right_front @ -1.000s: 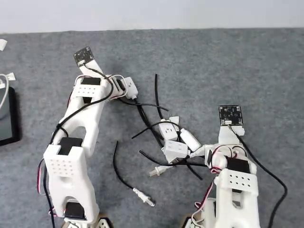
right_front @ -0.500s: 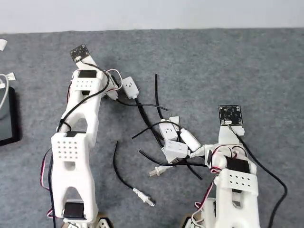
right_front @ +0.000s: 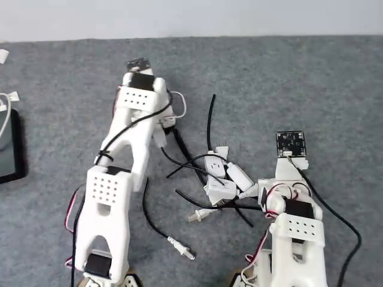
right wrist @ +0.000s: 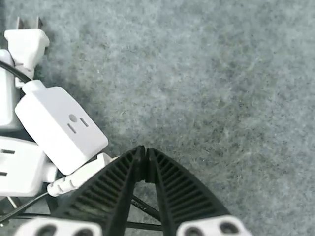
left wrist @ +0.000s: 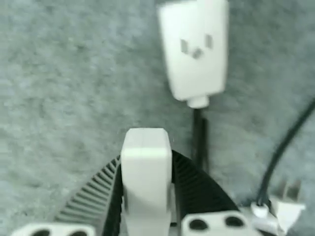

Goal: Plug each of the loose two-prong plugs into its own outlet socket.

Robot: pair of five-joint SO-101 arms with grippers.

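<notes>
In the left wrist view my left gripper [left wrist: 145,147] is shut on a white plug body whose prongs are hidden. A white socket [left wrist: 194,51] lies face up on the carpet just beyond it, apart from it. From above, the left arm [right_front: 134,119] stretches over that spot. My right gripper [right wrist: 144,150] is shut and holds nothing. It rests beside another socket [right wrist: 61,128], in the socket cluster [right_front: 220,179] at the middle. Loose plugs lie at the cluster's far side [right_front: 219,149], its near side [right_front: 194,216] and closer to the front [right_front: 184,250].
Black cables [right_front: 197,173] tangle around the sockets between the two arms. A dark flat device [right_front: 9,146] with a white cord sits at the left edge. Grey carpet runs bare to the back right.
The left arm has swung to the right and now covers the far socket in the high view. The upright cable end shifted right. The right arm stayed still.
</notes>
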